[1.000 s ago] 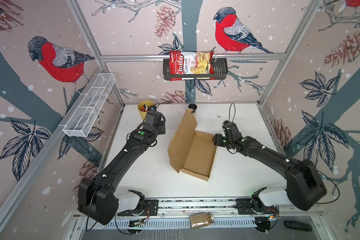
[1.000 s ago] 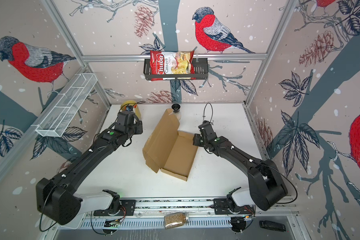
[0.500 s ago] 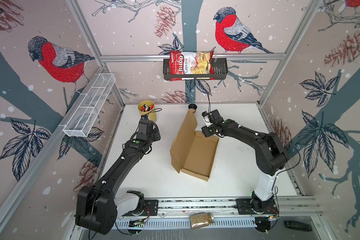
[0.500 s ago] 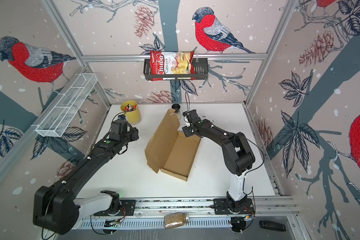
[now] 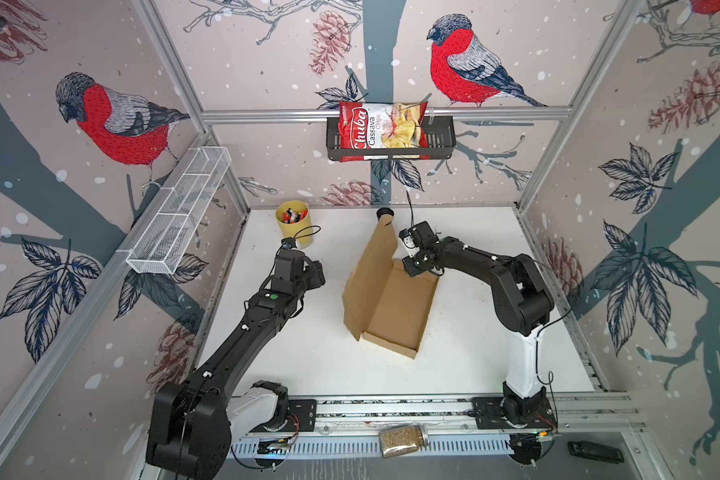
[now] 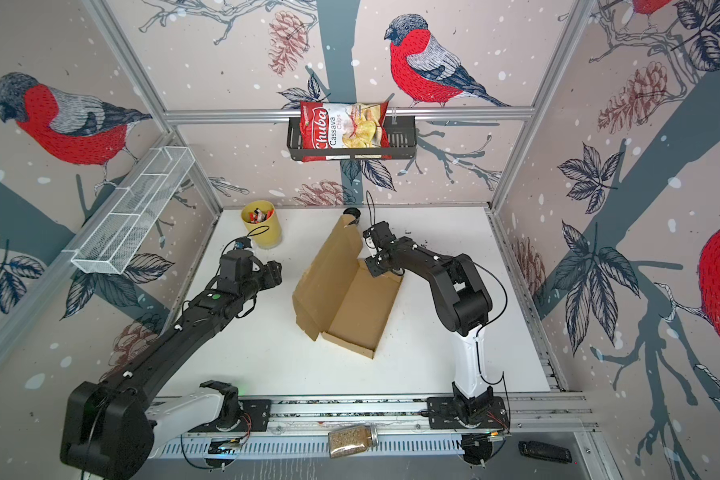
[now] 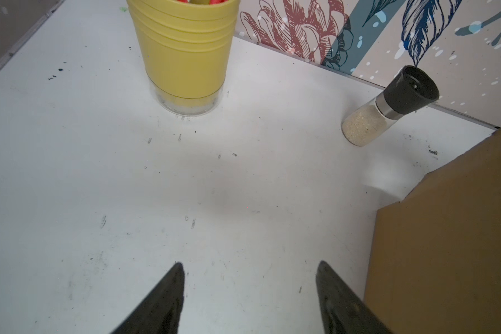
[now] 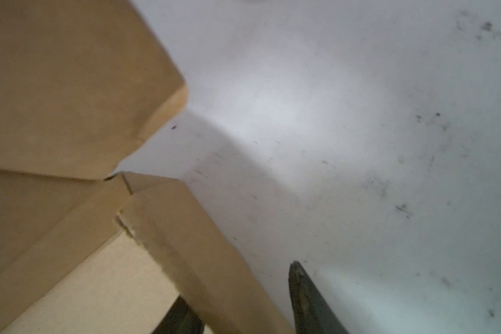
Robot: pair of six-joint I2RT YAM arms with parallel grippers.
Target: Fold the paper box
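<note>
The paper box lies mid-table as a brown cardboard tray, its lid panel standing up along the left side. My right gripper is at the tray's far corner. In the right wrist view the right gripper stands open astride the far wall, one finger outside with a gap and the other inside, mostly hidden. My left gripper is open over bare table, left of the box and apart from it.
A yellow cup of markers stands at the back left. A grinder stands behind the lid's far end. A wire basket hangs on the left wall, and a jar lies on the front rail.
My right gripper moved from the tray's right edge to its far corner and its jaws narrowed. My left gripper drew back a little toward the front and opened wider.
</note>
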